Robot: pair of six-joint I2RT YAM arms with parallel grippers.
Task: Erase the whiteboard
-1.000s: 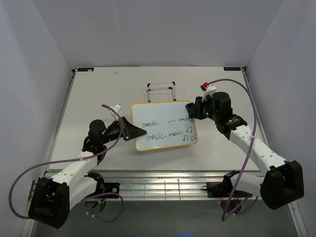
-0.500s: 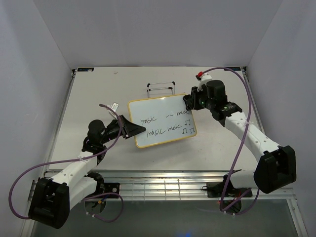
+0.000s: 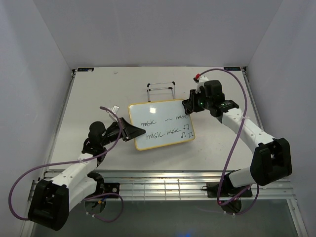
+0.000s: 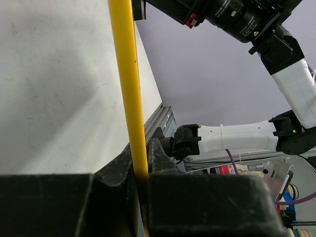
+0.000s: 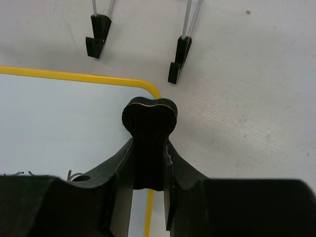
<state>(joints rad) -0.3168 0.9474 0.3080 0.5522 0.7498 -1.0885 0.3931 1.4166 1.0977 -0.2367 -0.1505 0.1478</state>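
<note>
Whiteboard point(image 3: 162, 126) | top: writing legible | right wrist: eraser point(image 5: 149, 128) end-on (black)

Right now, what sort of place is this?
Probably a robot lab test cell: a white table boxed in by plain walls, a left arm and right arm bolted at its near edge, and loose cables trailing from them.

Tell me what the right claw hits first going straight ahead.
Probably the corner of the whiteboard, just ahead of the eraser it grips; depth is unclear, and the wire stand lies beyond.
</note>
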